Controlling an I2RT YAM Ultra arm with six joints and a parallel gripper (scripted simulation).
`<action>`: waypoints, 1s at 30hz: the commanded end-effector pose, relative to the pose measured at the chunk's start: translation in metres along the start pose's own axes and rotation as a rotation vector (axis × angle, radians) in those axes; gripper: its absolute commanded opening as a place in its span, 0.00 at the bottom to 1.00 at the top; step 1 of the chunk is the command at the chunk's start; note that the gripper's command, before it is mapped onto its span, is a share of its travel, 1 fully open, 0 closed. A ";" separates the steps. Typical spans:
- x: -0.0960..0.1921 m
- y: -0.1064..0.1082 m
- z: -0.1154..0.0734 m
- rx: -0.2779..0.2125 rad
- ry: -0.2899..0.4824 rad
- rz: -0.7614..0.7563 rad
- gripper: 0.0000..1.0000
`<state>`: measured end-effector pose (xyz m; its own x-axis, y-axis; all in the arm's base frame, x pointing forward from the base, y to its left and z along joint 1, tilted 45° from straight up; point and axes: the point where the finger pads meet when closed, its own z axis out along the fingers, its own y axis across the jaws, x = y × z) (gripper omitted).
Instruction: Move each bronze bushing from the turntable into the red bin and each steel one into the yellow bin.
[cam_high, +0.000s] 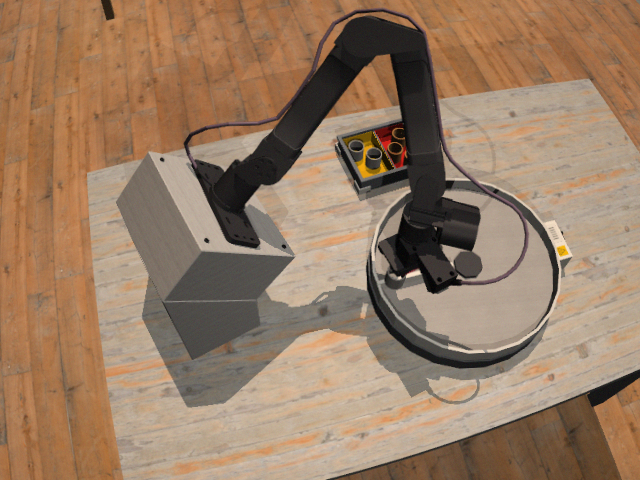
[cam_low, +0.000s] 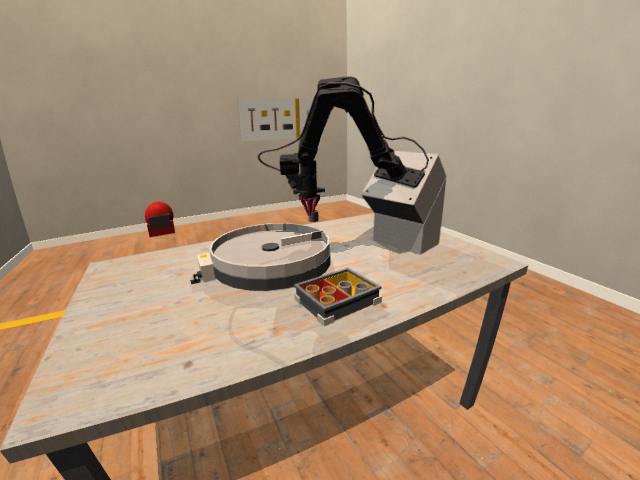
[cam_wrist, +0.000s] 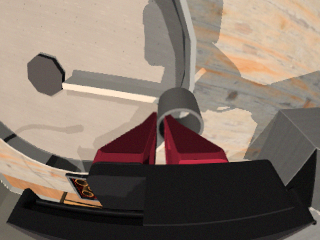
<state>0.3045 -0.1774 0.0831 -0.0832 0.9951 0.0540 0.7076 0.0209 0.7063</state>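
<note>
- Wrist view: you see the gripper closed on a steel bushing. The two red fingers pinch its wall, one inside the bore and one outside, and the grey ring is tilted so its open end faces the camera.
- The same view shows the held bushing over the turntable's rim, with the table's wood beyond it to the right. A pale bar runs across the disc from the dark hub toward the rim.
- Exterior view: your gripper hangs above the far edge of the turntable, and the bushing at its tip is lifted off the disc, not touching it.
- Top view: the wrist sits over the left part of the turntable; the gripper itself is mostly hidden under the wrist body, and only a grey sliver of the bushing shows.
- The bin tray stands just beside the turntable, on the side nearer the arm's pedestal. The yellow bin holds two steel bushings; the red bin holds bronze ones, partly covered by the forearm in this view.
- From the exterior camera you can count three bronze bushings in the red bin and two steel ones in the yellow bin.
- No other bushing is visible on the disc surface in any view.
</note>
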 end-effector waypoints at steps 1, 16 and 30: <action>-0.009 0.006 -0.011 -0.022 -0.031 -0.004 0.00; -0.007 0.004 -0.010 -0.018 -0.031 -0.007 0.00; 0.016 0.014 -0.007 -0.022 -0.033 -0.132 0.00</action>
<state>0.3061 -0.1557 0.0863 -0.1529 0.9882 0.0085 0.6955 0.1015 0.7113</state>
